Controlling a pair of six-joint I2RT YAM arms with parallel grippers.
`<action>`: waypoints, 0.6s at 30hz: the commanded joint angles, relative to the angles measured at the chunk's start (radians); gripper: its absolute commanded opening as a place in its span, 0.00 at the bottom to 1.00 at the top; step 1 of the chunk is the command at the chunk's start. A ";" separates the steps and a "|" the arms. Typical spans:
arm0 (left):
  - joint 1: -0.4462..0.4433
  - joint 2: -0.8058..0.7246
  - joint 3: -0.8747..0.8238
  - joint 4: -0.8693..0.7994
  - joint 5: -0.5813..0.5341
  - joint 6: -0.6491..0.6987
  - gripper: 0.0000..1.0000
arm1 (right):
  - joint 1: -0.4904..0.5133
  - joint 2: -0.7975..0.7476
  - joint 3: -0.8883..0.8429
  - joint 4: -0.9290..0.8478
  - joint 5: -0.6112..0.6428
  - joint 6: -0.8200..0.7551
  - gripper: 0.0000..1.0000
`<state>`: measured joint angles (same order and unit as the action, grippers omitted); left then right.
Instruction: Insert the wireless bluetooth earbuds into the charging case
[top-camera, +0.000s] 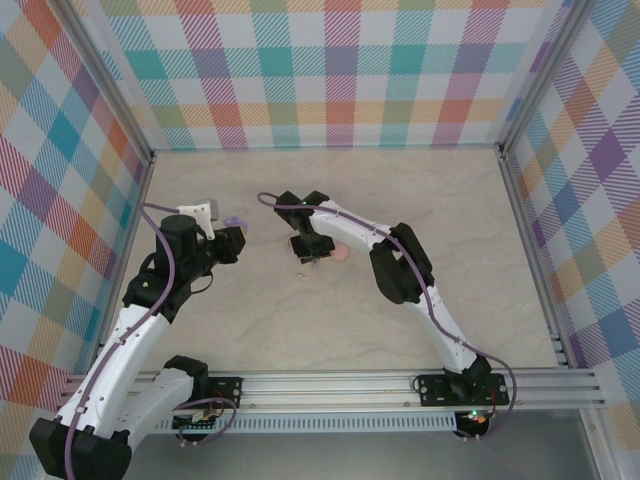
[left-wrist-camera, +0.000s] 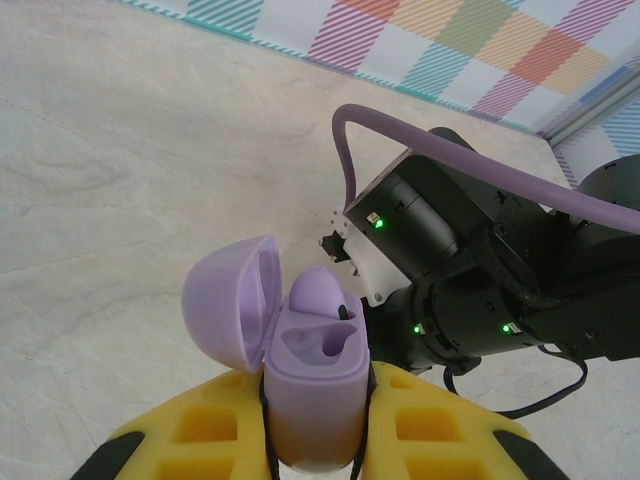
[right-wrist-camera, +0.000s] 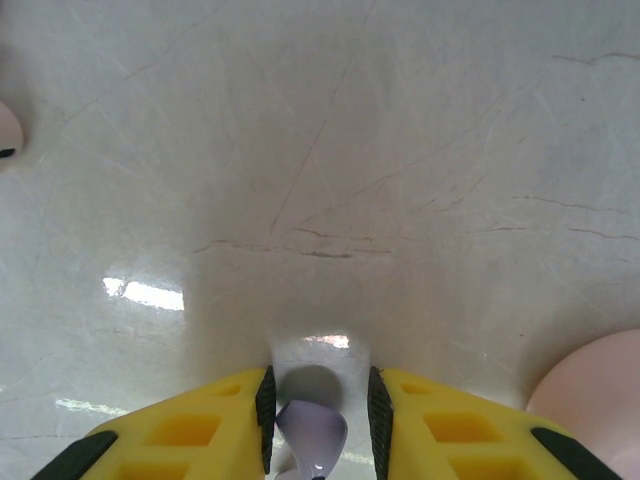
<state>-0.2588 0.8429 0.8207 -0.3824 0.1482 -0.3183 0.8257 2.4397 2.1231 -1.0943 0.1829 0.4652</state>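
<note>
Charging case (left-wrist-camera: 312, 400), purple, clenched in my left pincer (left-wrist-camera: 318, 378), lid swung open toward 9 o'clock. First earbud (left-wrist-camera: 318, 292) is seated inside beside a vacant socket. Second earbud (right-wrist-camera: 312, 435), purple, lies between the parted fingers of my right pincer (right-wrist-camera: 320, 385), on the table (right-wrist-camera: 330, 150). Pink rounded piece (right-wrist-camera: 595, 400) lies at 4 o'clock of that pincer, with open marble toward 12 o'clock. Checked walls (top-camera: 340, 60) edge the table at 9, 12 and 3 o'clock, apart from both pincers.
</note>
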 joint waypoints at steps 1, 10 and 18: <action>0.015 -0.010 -0.013 0.042 0.018 0.004 0.00 | 0.013 -0.016 0.003 -0.099 -0.021 0.022 0.32; 0.015 -0.016 -0.017 0.040 0.019 0.004 0.00 | 0.025 -0.021 -0.009 -0.096 -0.021 0.029 0.31; 0.016 -0.022 -0.021 0.038 0.018 0.006 0.00 | 0.030 -0.025 -0.023 -0.089 -0.021 0.031 0.31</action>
<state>-0.2588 0.8402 0.8082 -0.3729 0.1482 -0.3183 0.8360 2.4397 2.1227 -1.1110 0.1837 0.4854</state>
